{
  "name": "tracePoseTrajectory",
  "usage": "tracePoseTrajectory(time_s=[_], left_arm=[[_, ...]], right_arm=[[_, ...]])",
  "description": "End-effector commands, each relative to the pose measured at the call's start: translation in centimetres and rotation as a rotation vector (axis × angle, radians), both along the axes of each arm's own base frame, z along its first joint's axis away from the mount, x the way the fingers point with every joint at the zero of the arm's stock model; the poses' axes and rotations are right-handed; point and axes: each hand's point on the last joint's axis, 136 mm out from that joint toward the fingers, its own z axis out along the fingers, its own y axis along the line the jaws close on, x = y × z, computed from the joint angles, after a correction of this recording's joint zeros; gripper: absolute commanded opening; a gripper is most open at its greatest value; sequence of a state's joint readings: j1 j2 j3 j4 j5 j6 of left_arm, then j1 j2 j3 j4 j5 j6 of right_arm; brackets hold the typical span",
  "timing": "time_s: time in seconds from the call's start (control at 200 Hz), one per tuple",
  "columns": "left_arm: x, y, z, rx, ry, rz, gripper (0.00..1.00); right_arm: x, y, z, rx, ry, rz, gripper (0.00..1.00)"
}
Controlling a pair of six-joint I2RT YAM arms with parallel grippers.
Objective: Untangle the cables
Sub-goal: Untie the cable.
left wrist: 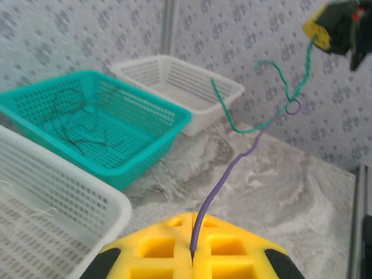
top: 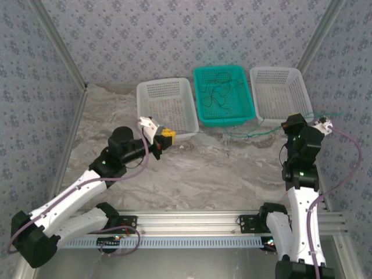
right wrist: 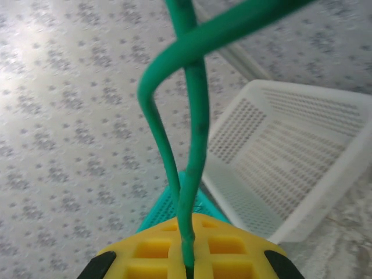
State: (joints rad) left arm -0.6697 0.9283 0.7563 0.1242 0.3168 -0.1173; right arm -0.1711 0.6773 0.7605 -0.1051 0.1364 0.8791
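Note:
My left gripper (top: 167, 137) hovers just in front of the left white basket. It is shut on a thin purple-grey cable (left wrist: 228, 177) that rises from between its yellow fingers (left wrist: 157, 247). That cable runs to a small loop where it meets a green cable (left wrist: 256, 127). The green cable (top: 250, 134) stretches across the table to my right gripper (top: 326, 123), which is raised at the right and shut on it. In the right wrist view the green cable (right wrist: 192, 151) stands doubled out of the shut jaws. More thin dark cables (top: 218, 92) lie tangled in the teal basket (top: 226, 120).
Three baskets stand in a row at the back: a white one (top: 164, 83) on the left, the teal one in the middle, another white one (top: 278, 71) on the right. Patterned walls close in the left, back and right sides. A metal rail (top: 192, 221) runs along the near edge.

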Motion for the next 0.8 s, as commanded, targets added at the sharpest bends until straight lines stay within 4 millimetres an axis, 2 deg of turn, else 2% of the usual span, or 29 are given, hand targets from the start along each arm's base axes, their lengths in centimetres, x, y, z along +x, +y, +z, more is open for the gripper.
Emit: tracePoseTrajectory(time_s=[0.0,0.105,0.17,0.24,0.38,0.455,0.565,0.68,0.794], left_arm=[[1.4,2.3,4.7,-0.068,-0.071,0.105,0.00],[3.0,5.5,8.2,-0.151,-0.113,0.233,0.00],[4.1,7.8,9.5,-0.189,-0.102,0.325,0.00],[4.8,10.1,10.0,-0.208,-0.091,0.405,0.00],[5.4,13.9,9.6,-0.211,-0.061,0.541,0.00],[5.2,13.8,10.0,-0.226,-0.048,0.498,0.00],[4.6,11.5,12.1,-0.254,-0.077,0.345,0.00],[4.6,10.4,15.5,-0.309,-0.140,0.266,0.00],[5.0,9.4,19.9,-0.383,-0.227,0.208,0.00]], right_arm=[[-1.3,-1.7,-1.8,0.046,0.058,-0.088,0.00],[-2.1,-2.6,-2.6,0.074,0.096,-0.140,0.00],[-2.5,-2.9,-3.2,0.080,0.124,-0.158,0.00],[-2.7,-3.1,-3.8,0.080,0.145,-0.170,0.00],[-3.0,-3.6,-4.4,0.092,0.161,-0.192,0.00],[-2.7,-3.5,-4.3,0.097,0.143,-0.179,0.00],[-2.0,-3.1,-4.4,0.123,0.126,-0.155,0.00],[-1.6,-2.8,-4.4,0.138,0.121,-0.129,0.00],[-1.2,-2.2,-4.3,0.145,0.105,-0.093,0.00]])
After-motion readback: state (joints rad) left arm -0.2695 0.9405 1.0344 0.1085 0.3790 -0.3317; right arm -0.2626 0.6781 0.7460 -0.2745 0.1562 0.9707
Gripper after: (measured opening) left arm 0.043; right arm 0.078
